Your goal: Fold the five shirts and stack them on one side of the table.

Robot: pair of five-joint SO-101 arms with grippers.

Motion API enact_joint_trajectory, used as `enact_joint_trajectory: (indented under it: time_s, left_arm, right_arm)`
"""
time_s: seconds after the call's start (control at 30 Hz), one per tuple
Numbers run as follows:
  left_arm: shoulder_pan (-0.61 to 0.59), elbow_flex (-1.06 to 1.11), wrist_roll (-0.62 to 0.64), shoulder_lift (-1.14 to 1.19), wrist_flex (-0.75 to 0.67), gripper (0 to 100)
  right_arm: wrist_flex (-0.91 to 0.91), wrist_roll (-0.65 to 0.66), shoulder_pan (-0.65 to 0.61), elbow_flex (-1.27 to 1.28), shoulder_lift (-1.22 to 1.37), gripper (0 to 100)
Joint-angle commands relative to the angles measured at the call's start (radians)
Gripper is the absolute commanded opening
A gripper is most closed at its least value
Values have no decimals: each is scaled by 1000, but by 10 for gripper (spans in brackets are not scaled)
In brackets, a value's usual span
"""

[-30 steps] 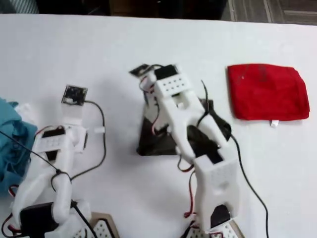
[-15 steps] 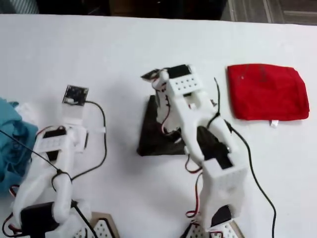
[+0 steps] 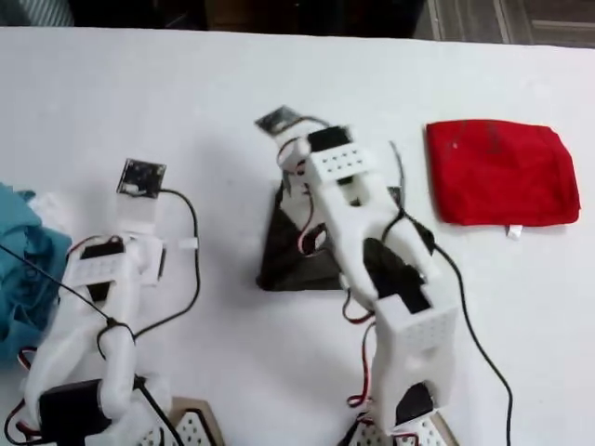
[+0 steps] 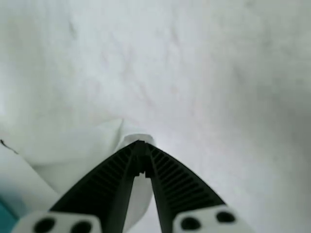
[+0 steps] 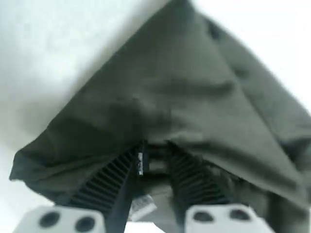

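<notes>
A dark grey shirt lies bunched in a triangle at mid-table, under my right arm. In the right wrist view my right gripper is slightly open over this dark shirt, with a small label between the fingers. A folded red shirt lies flat at the right side. A crumpled teal shirt sits at the left edge. My left gripper is shut with nothing in it, its tips over a white cloth on the table.
The table is white and bare along its far half. Black cables trail from both arms across the surface. The arm bases stand at the near edge.
My right arm swung right and then a little back, leaving the dark shirt as it lay. The left arm has kept still.
</notes>
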Motion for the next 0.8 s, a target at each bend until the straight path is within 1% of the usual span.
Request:
enact_joint_trajectory:
  time_s: [0.0, 0.07, 0.17, 0.27, 0.5, 0.77]
  left_arm:
    - [12, -2, 9, -37, -14, 26]
    - [12, -2, 9, -37, -14, 26]
    - [12, -2, 9, -37, -14, 26]
    - [12, -2, 9, -37, -14, 26]
    - [17, -2, 9, -37, -14, 26]
    - [17, -2, 9, -37, -14, 26]
  right_arm:
    - [-10, -6, -33, -38, 31, 143]
    - [-10, -6, -41, -38, 31, 162]
    - [4, -6, -41, -37, 22, 136]
    - [71, 0, -35, -37, 4, 89]
    - [196, 5, -13, -37, -56, 84]
    - [297, 104, 58, -32, -124, 81]
